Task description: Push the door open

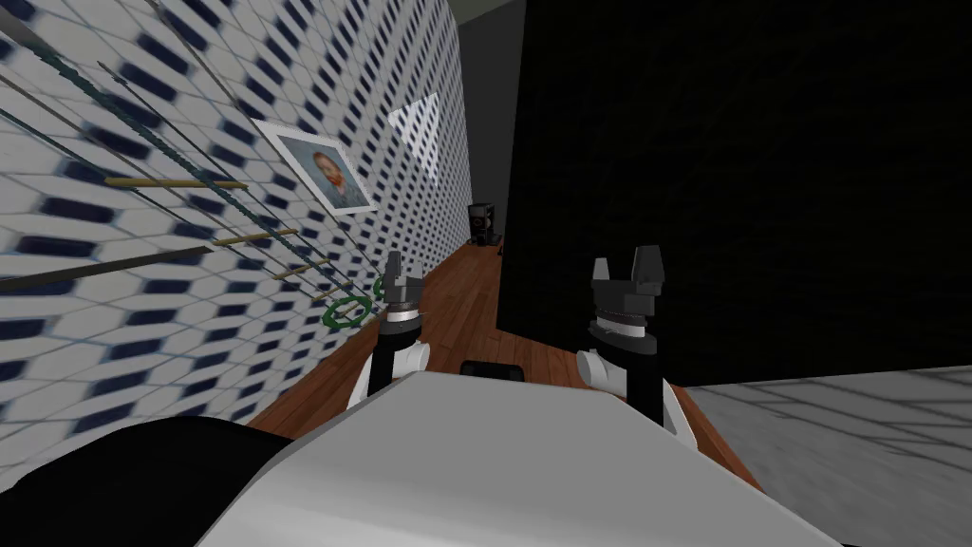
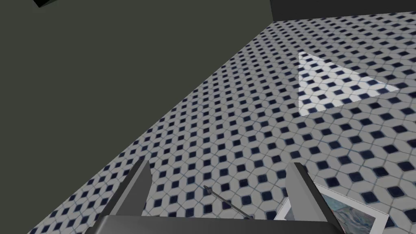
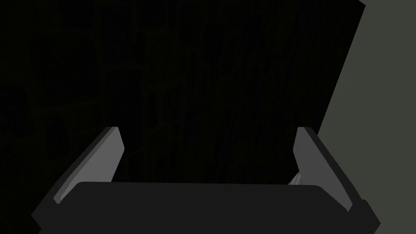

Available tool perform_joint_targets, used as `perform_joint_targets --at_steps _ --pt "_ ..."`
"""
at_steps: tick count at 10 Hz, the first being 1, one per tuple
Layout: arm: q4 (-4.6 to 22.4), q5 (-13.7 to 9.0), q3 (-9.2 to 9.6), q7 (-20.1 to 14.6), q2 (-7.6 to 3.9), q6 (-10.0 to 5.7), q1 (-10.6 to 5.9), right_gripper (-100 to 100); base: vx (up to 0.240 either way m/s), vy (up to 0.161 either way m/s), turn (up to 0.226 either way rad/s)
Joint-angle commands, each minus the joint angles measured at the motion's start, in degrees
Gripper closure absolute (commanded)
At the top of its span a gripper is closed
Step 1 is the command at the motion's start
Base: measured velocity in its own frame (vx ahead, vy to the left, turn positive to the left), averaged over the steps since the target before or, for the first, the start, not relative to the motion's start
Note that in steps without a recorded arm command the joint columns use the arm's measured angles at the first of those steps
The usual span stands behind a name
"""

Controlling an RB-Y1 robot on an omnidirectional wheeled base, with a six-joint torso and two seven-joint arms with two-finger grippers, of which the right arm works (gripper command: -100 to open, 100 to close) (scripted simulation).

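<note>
Reddish-brown wooden floorboards point(image 1: 467, 306) run down a narrow corridor between a wall of white tiles with dark blue diamonds point(image 1: 142, 313) on my left and a tall, very dark, almost black door panel with faint grain point(image 1: 740, 190) on my right. The right gripper point(image 3: 209, 130) has its two grey blades spread wide with nothing between them, pointing straight at the door's flat face, which takes up nearly all of that hand's view; whether the tips touch it cannot be told. Past the door's slanted edge lies a plain grey-green surface point(image 3: 378, 101). The left gripper point(image 1: 397, 271) is raised near the tiled wall, its blades likewise apart and empty. Just beside it on the wall sit two green rings point(image 1: 346, 311), with thin dark and tan rods point(image 1: 176, 182) fanning along the tiles above them. Higher up hangs a white-framed portrait of a bearded man point(image 1: 327, 178), and beyond it a bright triangular patch of light point(image 1: 418, 133). At the corridor's far end stands a small black appliance point(image 1: 483, 223). A pale grey floor point(image 1: 835, 427) begins at the door's near foot.
</note>
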Motion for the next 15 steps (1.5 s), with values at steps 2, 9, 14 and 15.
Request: perform_joint_targets --at_steps 2,9,14,15 --pt "0.3 1.0 0.02 0.4 -0.46 0.44 -0.17 -100 0.057 0.126 0.117" --pt "1.7 4.8 -0.05 2.2 -1.84 2.34 -0.84 -100 0.131 0.169 0.129" --pt "3.1 7.8 -0.23 3.6 -2.67 4.07 -1.38 -100 0.160 0.136 0.151" --pt "3.3 8.4 -0.28 3.8 -2.79 4.41 -1.48 -100 0.200 0.119 0.144"
